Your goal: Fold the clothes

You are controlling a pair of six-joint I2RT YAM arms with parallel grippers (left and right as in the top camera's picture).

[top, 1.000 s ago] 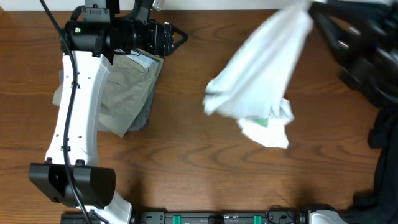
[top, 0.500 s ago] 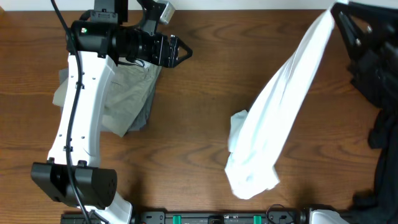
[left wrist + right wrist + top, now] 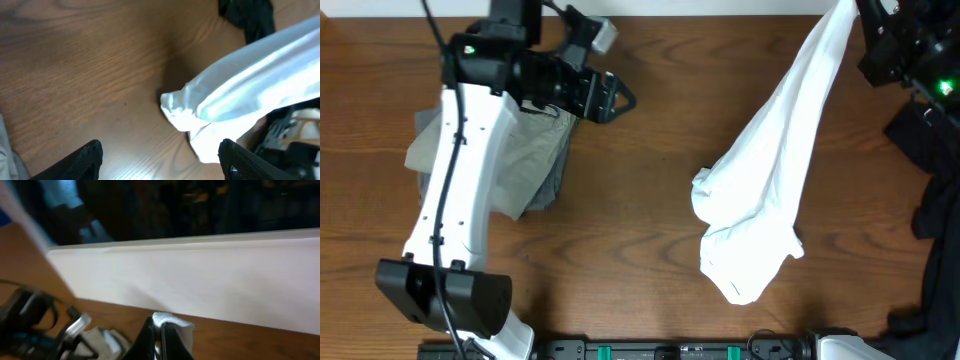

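Overhead shows the white garment (image 3: 770, 170) strung out in a long diagonal. Its top corner is lifted at the far right and its lower end lies bunched on the surface (image 3: 640, 230), near the front and right of centre. In the right wrist view the right tool (image 3: 161, 327) is pinched tight on a small fold of that cloth, so the whole piece hangs from one point.

The left tool (image 3: 610, 97) hangs just left of the middle of the surface, toward the back, just beside a folded pile (image 3: 525, 165) of khaki and grey. Its fingers are spread wide with nothing between them, and its own camera sees only bare wood in the gap, with the white cloth beyond. More dark clothes (image 3: 932, 190) are heaped at the right edge.

To my eye the garment is thin, light and completely limp. Held by one corner it ropes up and twists rather than hanging flat, and the part on the wood looks as though it would slide easily if dragged. It won't keep any shape by itself, so it probably needs a second hold before it can be spread out.

I'd say the best place for that hold is a hem or a seam at an outer corner of the crumpled lower end. The doubled fabric there gives the fingers something to bite on. A pinch in the middle of the cloth would likely gather several layers at once and make a muddle of the fold.
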